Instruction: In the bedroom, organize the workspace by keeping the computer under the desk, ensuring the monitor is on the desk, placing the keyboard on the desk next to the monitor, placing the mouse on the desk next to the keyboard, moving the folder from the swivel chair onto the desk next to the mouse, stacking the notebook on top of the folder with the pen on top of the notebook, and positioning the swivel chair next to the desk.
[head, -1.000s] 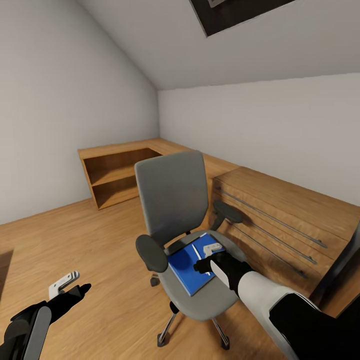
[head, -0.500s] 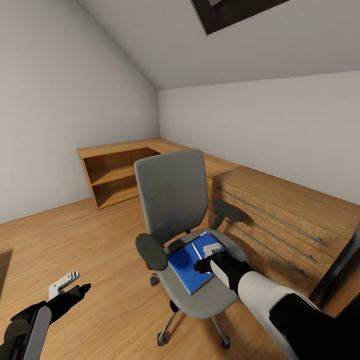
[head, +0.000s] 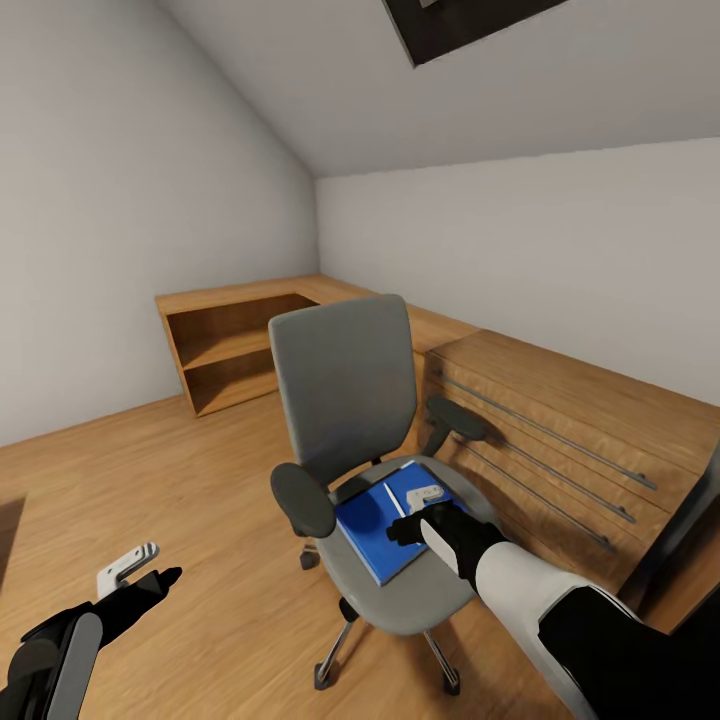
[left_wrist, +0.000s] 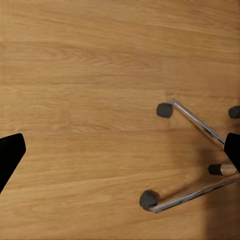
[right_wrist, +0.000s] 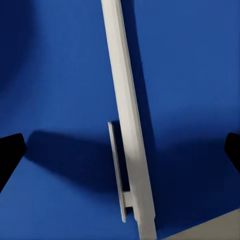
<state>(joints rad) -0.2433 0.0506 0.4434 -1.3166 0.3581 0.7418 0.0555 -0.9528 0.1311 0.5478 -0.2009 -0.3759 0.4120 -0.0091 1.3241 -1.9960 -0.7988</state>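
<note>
One folder (head: 385, 520); one pen (right_wrist: 129, 120); one swivel chair (head: 350, 400)

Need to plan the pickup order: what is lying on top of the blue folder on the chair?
A whitish pen lies on the blue folder, itself on the swivel chair seat. The right pincer hovers over it, open, hiding part of the folder; nothing more can be told there.

swivel chair (head: 372, 470) on floor (head: 200, 520), folder (head: 385, 520) (blue) on seat

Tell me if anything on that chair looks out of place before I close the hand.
Yes: the blue folder lies askew on the swivel chair seat, with the pen resting on it. Both belong on the desk. The right hand hovers open over them. Nothing looks spilled or damaged.
</note>
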